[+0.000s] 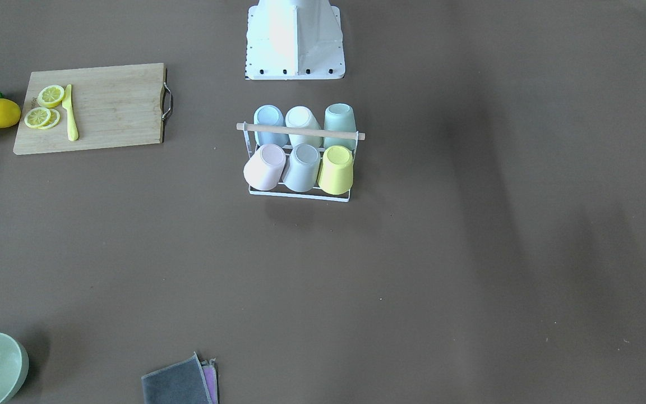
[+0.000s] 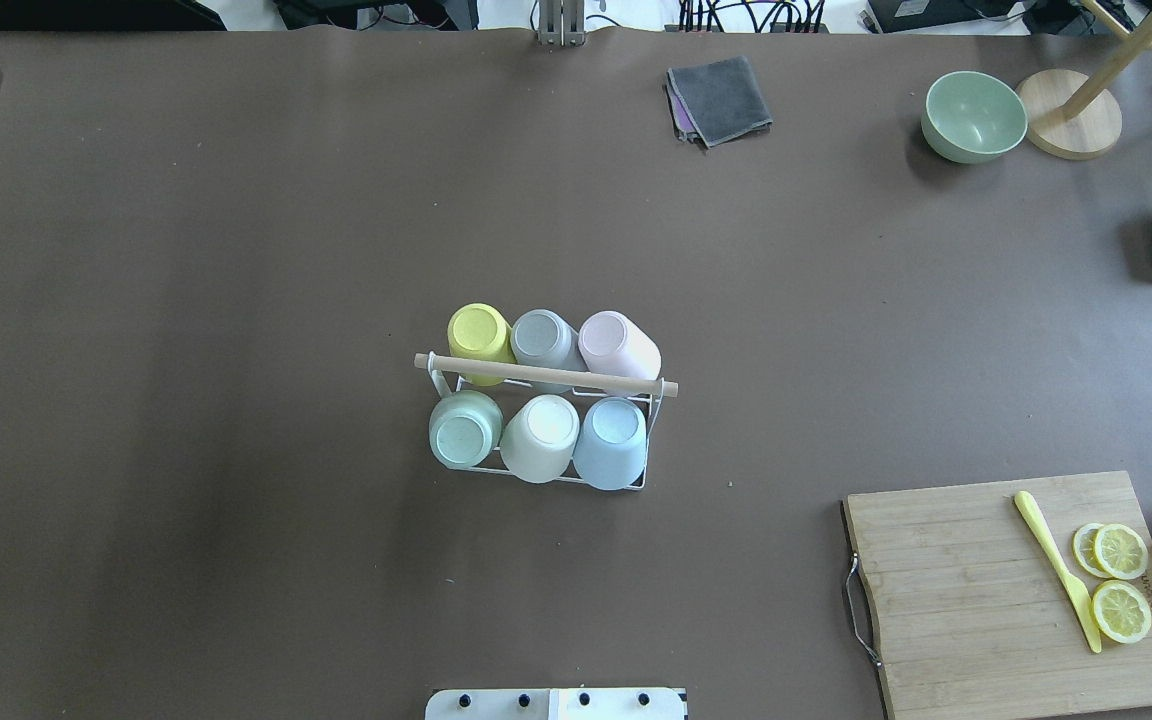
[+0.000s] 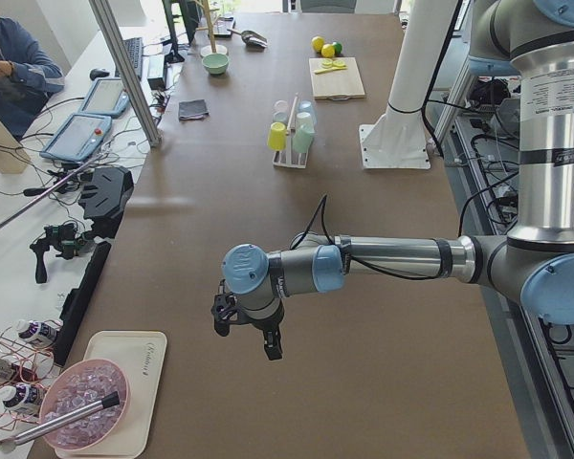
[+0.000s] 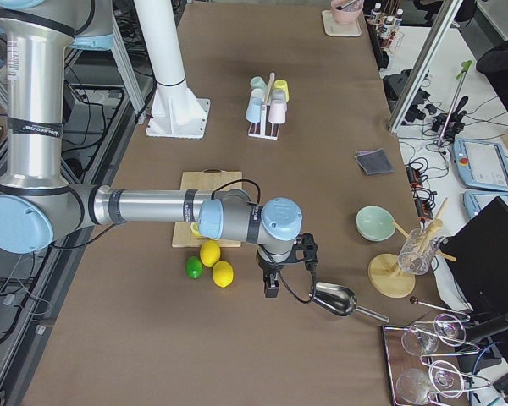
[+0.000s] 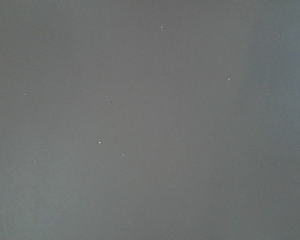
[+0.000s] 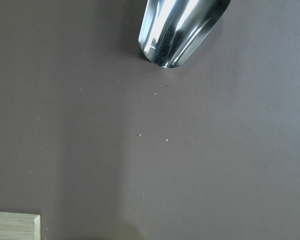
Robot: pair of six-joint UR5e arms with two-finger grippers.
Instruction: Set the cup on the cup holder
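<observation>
Cup holder (image 2: 546, 375) mid-table, well apart from left gripper (image 3: 247, 330), right gripper (image 4: 288, 272); openness unclear.

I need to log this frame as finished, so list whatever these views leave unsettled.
1. Cup holder prongs: hidden under the six cups in both table views.
2. Left gripper, right gripper: openness unclear.

Wide brown table (image 2: 236, 250) — cluttered side bench (image 3: 10, 296)
</observation>
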